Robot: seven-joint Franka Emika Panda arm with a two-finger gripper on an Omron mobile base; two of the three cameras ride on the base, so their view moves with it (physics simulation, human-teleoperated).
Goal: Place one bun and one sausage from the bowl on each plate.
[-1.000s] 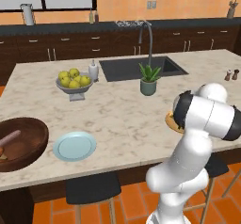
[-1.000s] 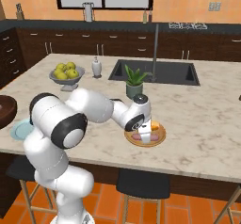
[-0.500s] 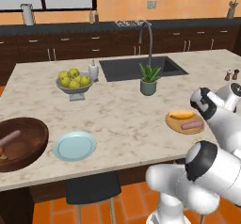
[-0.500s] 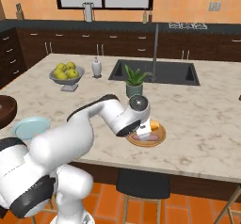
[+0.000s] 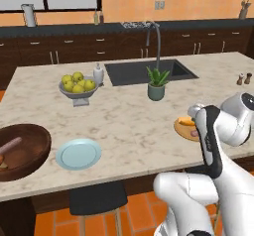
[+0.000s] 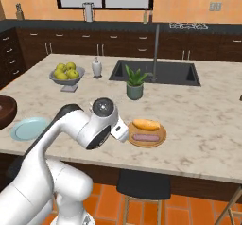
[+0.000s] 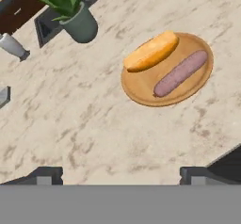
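The golden-orange oblong bun [image 7: 151,51] and the pinkish-brown stubby sausage [image 7: 180,73] lie side by side on a round light-brown wooden plate [image 7: 141,89] on the marble counter [image 5: 124,116], the bun on the side nearer the small potted green plant [image 7: 71,9]. The two-finger gripper [image 7: 121,175] hovers above the counter just beside that plate, its dark fingertips [image 7: 47,175] spread wide apart with nothing between them. A second ago the gripper sat low over the wooden plate and hid part of it in the right base view; now the hand has moved left toward the pale blue plate, and both bun and sausage show fully there. The jaws have also widened over that second.

The small flat pale blue plate [image 5: 78,153] lies bare near the front edge of the counter, just beside the large dark brown wooden bowl [image 5: 34,153], which holds another sausage. The grey footed metal bowl of yellow-green fruit [image 5: 76,85] stands farther back, beside a small white bottle [image 5: 98,74] and near the sink [image 5: 149,71].
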